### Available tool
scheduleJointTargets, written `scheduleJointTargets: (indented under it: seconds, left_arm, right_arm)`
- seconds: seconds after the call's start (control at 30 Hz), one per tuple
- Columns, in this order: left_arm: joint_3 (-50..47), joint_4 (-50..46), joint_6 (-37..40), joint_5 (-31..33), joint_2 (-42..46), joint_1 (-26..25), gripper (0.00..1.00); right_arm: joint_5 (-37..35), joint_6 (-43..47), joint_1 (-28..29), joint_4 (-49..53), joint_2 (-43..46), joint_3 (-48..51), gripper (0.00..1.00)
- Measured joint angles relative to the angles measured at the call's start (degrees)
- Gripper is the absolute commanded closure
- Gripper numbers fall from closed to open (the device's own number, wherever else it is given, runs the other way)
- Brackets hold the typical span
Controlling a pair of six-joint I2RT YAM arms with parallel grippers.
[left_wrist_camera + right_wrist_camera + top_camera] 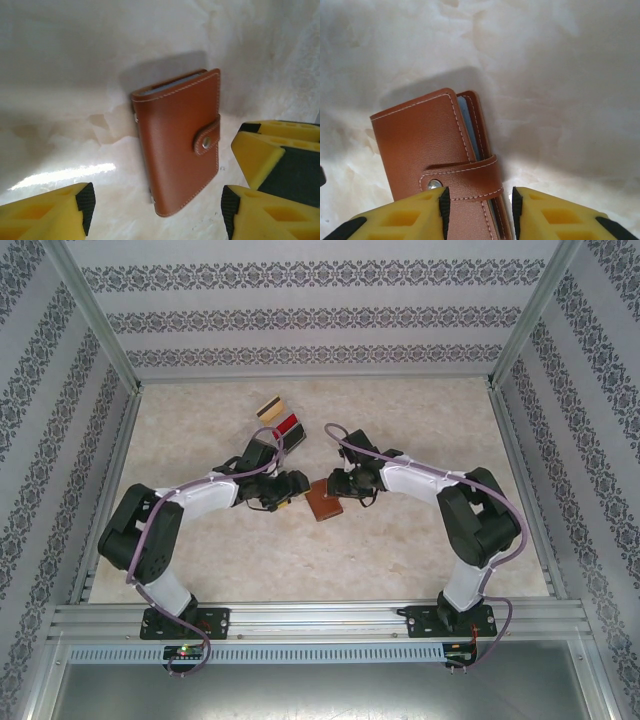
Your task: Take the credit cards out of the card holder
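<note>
The brown leather card holder (323, 502) lies flat on the table, its snap strap fastened. Blue-grey card edges show in its open side (469, 131), also at its far end in the left wrist view (170, 86). My left gripper (157, 215) is open just left of the holder (177, 145), with the holder's near corner between its wide jaws and no contact. My right gripper (479, 210) is open over the strap side of the holder (430, 150): one finger hangs above the leather face by the snap, the other stands off the edge. Both grippers (290, 495) (337, 486) flank the holder.
Three loose cards lie on the table behind the left arm: a tan and black one (268, 407), a red one (288, 424) and a black one. Patterned walls (60, 420) close in the beige tabletop (400, 560) on three sides. The right gripper's yellow finger (280, 150) shows beside the holder.
</note>
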State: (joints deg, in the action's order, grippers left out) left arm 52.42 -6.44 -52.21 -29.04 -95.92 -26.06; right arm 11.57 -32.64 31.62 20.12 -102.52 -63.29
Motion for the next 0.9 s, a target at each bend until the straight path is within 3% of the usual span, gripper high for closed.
scheduleJointTargets:
  seconds: [0.3, 0.7, 0.9]
  left_arm:
    - [0.7, 4.7, -3.9, -3.6, -5.1, -0.4, 0.49]
    - [2.4, 9.5, -7.1, -7.7, -10.5, -1.4, 0.54]
    - [2.4, 15.1, -9.3, -10.5, -13.0, -1.3, 0.71]
  right_arm:
    - [1.2, 0.0, 0.0, 0.6, -2.9, -0.7, 0.69]
    - [2.5, -0.2, -0.8, 0.2, -3.3, -0.7, 0.70]
    - [2.8, -0.2, -2.6, -0.2, -3.3, -0.7, 0.71]
